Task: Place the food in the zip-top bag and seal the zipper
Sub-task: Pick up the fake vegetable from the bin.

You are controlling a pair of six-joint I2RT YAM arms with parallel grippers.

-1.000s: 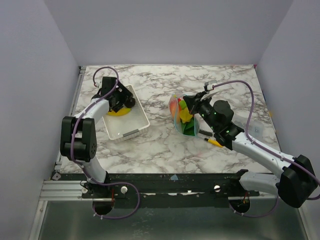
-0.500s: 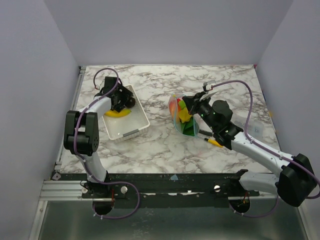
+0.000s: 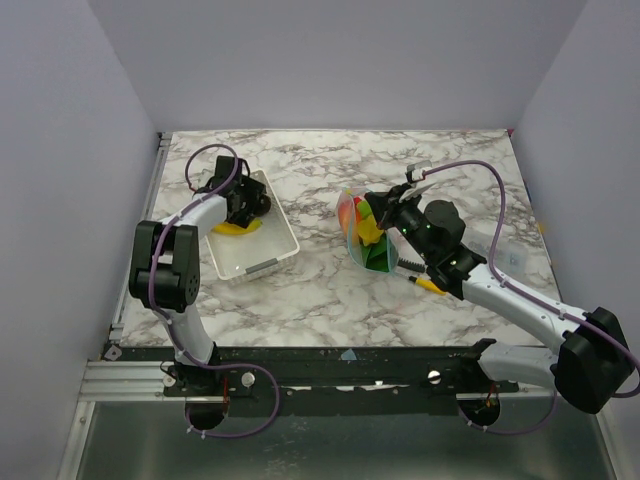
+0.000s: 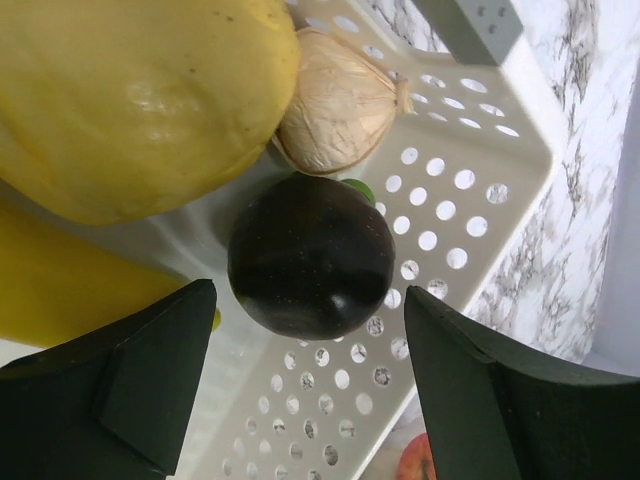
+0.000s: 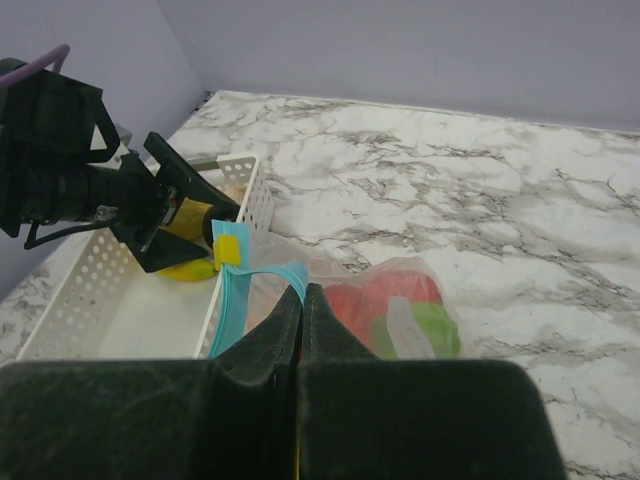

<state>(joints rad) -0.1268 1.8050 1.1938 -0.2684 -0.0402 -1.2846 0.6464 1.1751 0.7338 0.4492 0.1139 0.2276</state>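
The zip-top bag stands in the middle of the table with red, green and yellow food inside. My right gripper is shut on its light-blue zipper and holds the mouth up; a yellow slider sits on the strip. My left gripper is open down in the white basket. A dark eggplant lies just ahead of its fingertips, untouched. A big yellow fruit, a beige bulb and a yellow banana crowd around it.
The basket sits at the left of the marble table with its near half bare. A yellow-and-black pen lies under my right arm. A small clear bag lies near the right edge. Walls close in on three sides.
My left gripper's jaws have narrowed a little, and the arm has shifted slightly over the basket. The right arm and the bag have not moved.
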